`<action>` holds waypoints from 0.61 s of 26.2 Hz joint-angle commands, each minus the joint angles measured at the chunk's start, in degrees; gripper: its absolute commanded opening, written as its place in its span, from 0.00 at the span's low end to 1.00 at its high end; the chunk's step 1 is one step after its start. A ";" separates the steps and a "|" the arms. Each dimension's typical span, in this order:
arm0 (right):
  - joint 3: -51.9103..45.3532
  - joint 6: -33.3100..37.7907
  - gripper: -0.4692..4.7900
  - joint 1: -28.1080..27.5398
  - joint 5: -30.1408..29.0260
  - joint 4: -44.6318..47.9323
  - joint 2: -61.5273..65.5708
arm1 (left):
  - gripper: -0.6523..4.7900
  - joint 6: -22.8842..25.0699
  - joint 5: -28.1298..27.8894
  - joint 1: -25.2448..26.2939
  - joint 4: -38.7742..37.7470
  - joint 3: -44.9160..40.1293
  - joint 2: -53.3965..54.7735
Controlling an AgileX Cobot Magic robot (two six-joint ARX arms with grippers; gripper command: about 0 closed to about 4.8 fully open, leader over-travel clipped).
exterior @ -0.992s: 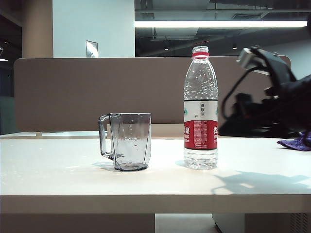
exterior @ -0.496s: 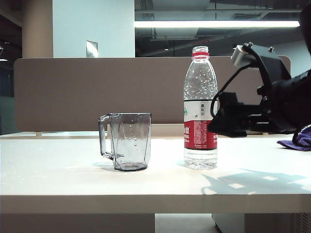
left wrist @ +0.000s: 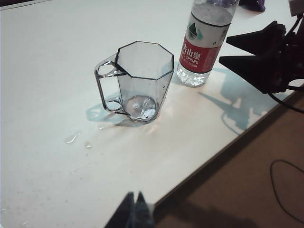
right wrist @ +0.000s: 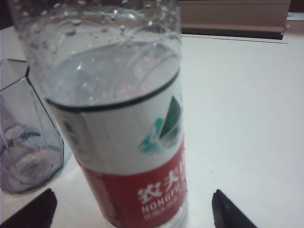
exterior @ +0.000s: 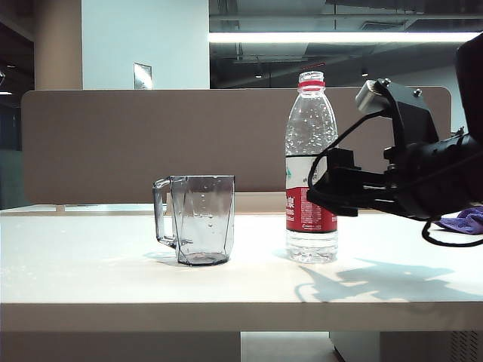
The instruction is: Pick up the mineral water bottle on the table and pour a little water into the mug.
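The right gripper stands spread wide, its two fingertips pointing at the mineral water bottle without touching it. Only the right wrist view makes the label's "NONGFU" legible; the left wrist view reads "SPRING". The mug stands beyond the bottle from the tool. The left gripper hangs off the table edge, shut and empty.

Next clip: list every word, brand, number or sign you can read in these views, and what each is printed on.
"NONGFU SPRING": red band of the tall clear plastic mineral water bottle.
White Chinese characters above it: present, read only in part.
Small print under them: too blurred.
Measuring marks on the smoky-grey faceted plastic mug: no readable numbers.
Wall plaque: too small.
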 commanded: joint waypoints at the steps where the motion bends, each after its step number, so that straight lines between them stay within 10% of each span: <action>1: 1.53 0.68 1.00 0.07 -1.22 2.36 1.31 | 0.11 -0.35 0.20 0.02 0.66 0.09 -0.02; 16: 10.16 1.68 1.00 0.15 -3.08 2.08 8.63 | 0.11 -0.35 0.20 0.02 0.66 0.09 -0.02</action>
